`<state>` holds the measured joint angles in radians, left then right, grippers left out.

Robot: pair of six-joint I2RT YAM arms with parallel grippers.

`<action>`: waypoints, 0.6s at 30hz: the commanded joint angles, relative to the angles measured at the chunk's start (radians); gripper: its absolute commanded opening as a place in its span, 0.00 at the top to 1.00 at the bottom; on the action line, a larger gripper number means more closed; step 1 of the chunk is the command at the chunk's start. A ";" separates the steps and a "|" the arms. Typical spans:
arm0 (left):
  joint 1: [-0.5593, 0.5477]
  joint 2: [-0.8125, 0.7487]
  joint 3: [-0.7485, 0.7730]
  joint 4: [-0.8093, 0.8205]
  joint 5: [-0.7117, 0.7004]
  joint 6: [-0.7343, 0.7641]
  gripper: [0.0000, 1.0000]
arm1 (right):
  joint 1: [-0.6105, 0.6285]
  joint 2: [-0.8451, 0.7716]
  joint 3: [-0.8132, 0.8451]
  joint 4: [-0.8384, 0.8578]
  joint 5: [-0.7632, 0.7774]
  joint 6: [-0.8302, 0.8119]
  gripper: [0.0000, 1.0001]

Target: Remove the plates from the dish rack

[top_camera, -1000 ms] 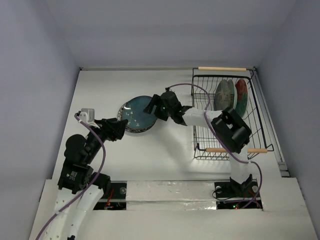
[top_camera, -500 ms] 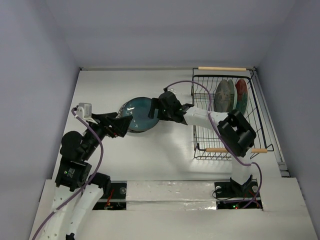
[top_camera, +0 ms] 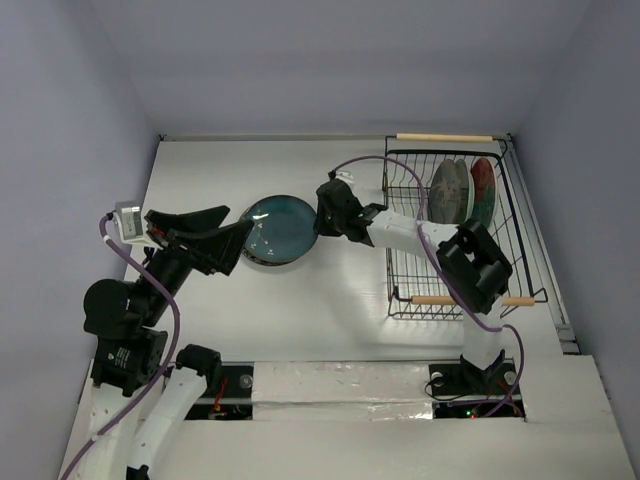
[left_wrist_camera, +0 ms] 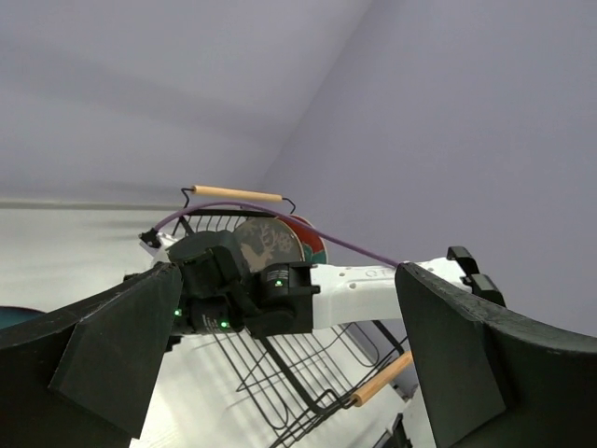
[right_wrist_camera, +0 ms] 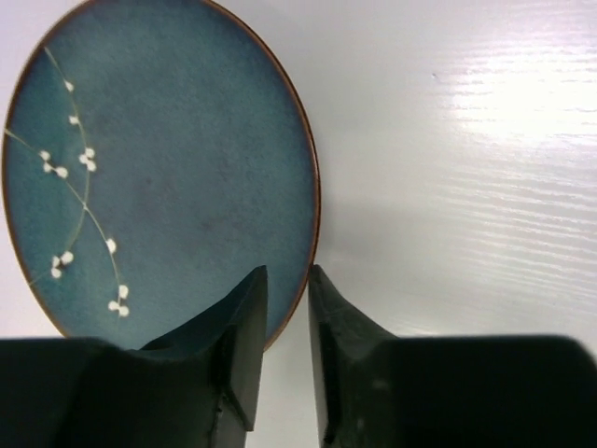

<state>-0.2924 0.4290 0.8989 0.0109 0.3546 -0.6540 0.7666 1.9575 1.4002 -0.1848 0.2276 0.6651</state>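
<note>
A speckled teal-blue plate (top_camera: 281, 226) (right_wrist_camera: 168, 177) lies flat left of the dish rack (top_camera: 400, 272), and a darker rim (top_camera: 259, 258) shows under its near-left edge. My right gripper (top_camera: 322, 214) (right_wrist_camera: 285, 273) hovers over the teal plate's right rim. Its jaws stand a narrow gap apart, with the rim seen below through that gap and nothing clamped. My left gripper (top_camera: 238, 218) (left_wrist_camera: 287, 271) is raised left of the plate, wide open and empty. A grey-green deer plate (top_camera: 448, 190) (left_wrist_camera: 270, 245) and a red plate (top_camera: 484, 188) (left_wrist_camera: 313, 245) stand upright in the rack (left_wrist_camera: 280, 373).
The rack's wooden handles (top_camera: 445, 138) (top_camera: 470, 300) mark its far and near ends. The right arm's white forearm (top_camera: 405, 232) crosses the rack's left side. Walls close in the white table (top_camera: 330, 300) at the back and on both sides.
My left gripper has opened wide and has lifted up and back to the left, away from the plates. The right gripper's jaws have narrowed over the teal plate's rim.
</note>
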 commanded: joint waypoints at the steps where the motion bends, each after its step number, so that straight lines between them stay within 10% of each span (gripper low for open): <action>1: 0.007 0.019 0.040 0.054 0.023 -0.038 0.01 | 0.003 0.015 0.042 0.027 0.016 -0.009 0.72; 9: 0.007 0.014 0.026 0.046 0.014 -0.030 0.01 | 0.013 0.020 0.051 0.054 -0.056 -0.004 0.79; 18: 0.007 0.013 0.001 0.018 -0.005 0.020 0.01 | 0.013 0.010 0.028 0.050 0.038 0.016 0.60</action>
<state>-0.2924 0.4313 0.9028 0.0086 0.3580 -0.6712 0.7685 1.9755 1.4071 -0.1642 0.2279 0.6743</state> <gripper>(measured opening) 0.990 0.389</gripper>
